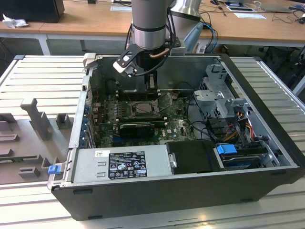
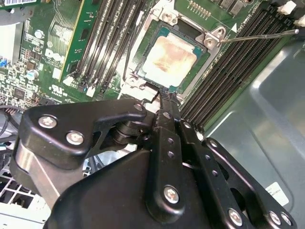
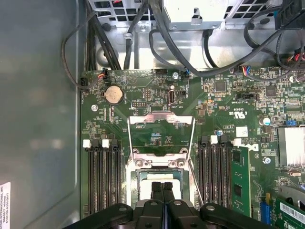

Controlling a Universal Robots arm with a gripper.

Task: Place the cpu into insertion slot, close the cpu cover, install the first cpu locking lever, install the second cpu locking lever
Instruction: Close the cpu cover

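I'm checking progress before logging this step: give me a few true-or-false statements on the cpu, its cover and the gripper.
1. The cpu lies in the insertion slot. True.
2. The cpu cover is shut over the cpu. False: it is swung open, away from the slot.
3. The gripper has its fingers spread wide. False: they are pressed together.
4. The gripper is over the insertion slot, inside the open computer case. True.
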